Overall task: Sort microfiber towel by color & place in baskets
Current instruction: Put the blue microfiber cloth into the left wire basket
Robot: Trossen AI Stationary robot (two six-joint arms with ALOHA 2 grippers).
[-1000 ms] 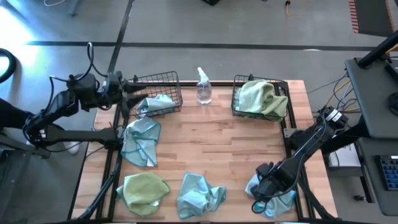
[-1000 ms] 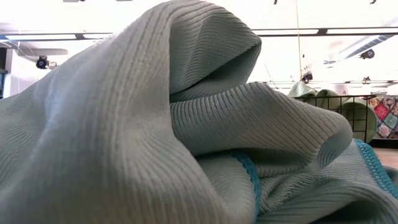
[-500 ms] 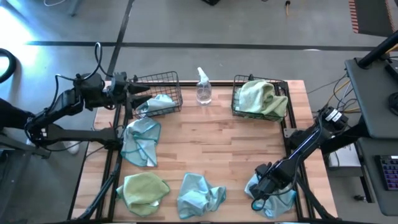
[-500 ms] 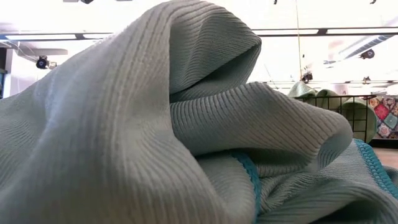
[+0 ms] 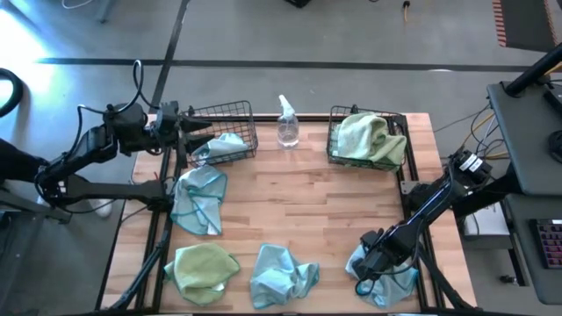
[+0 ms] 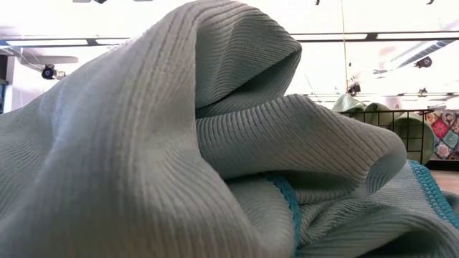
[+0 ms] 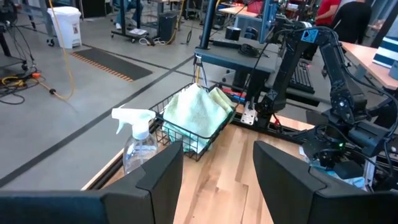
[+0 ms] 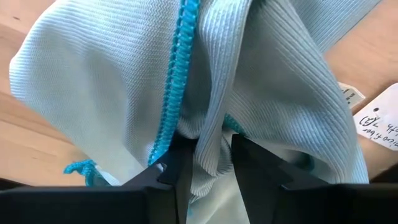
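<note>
My right gripper (image 5: pixel 369 268) points down at the table's near right corner, shut on a crumpled light blue towel (image 5: pixel 391 279). My left gripper (image 5: pixel 195 130) hangs open in the air by the left basket (image 5: pixel 230 112), which holds a light blue towel (image 5: pixel 219 146). The right basket (image 5: pixel 334 132) holds a yellow-green towel (image 5: pixel 364 136). Loose on the wood lie a light blue towel (image 5: pixel 198 198), a yellow-green one (image 5: pixel 204 268) and another light blue one (image 5: pixel 283 274). That last one (image 6: pixel 179 143) fills the low view. My right gripper pinches a raised fold (image 8: pixel 211 146) of the light blue towel between its two fingers (image 8: pixel 177 171), close to the darker blue stitched hem (image 8: pixel 177 81). The fingers come from above, slanting down. The rest of the towel lies on the table, its folds running in toward the fingers.
A clear spray bottle (image 5: pixel 286 123) stands between the two baskets at the far edge. Bare wood lies in the table's middle. Black frame rails run along the left and right edges. A white label (image 8: pixel 379 124) sticks out from the held towel.
My right gripper has sunk a little onto the light blue towel at the near right corner. The towel lies where it lay before.
</note>
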